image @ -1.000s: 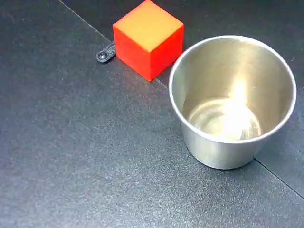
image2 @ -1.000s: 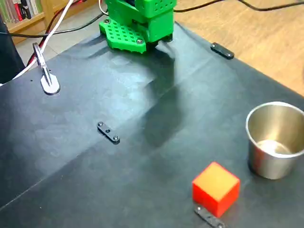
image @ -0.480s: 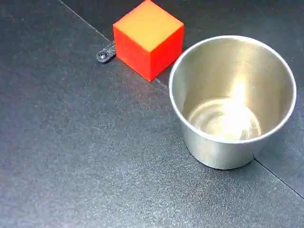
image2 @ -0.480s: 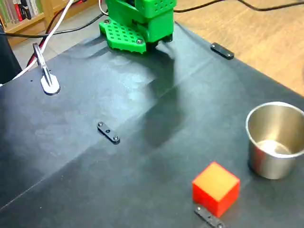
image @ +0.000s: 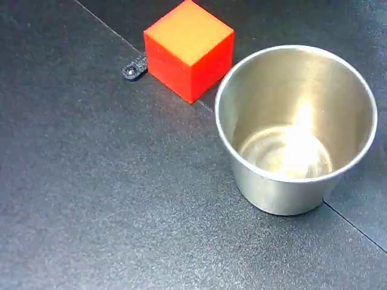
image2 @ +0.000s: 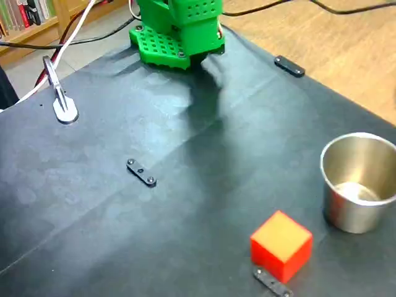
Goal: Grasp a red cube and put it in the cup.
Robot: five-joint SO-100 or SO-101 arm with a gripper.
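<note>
The red cube [image: 189,48] [image2: 280,245] sits on the black mat, its top face a lighter orange, upright and untouched. Close beside it stands the silver steel cup [image: 296,127] [image2: 358,181], upright and empty, with a small gap between the two. Only the arm's green base [image2: 179,31] shows, at the far edge of the mat in a fixed view. The gripper itself is out of view in both fixed views.
Small black clips lie on the mat: one against the cube [image: 134,69] [image2: 272,282], one mid-mat [image2: 141,172], one near the far right edge [image2: 289,65]. A metal clamp [image2: 60,99] and cables sit at the far left. The wooden table [image2: 346,55] borders the mat.
The green arm base part has turned slightly and its shadow on the mat has shifted. Cube and cup have not moved.
</note>
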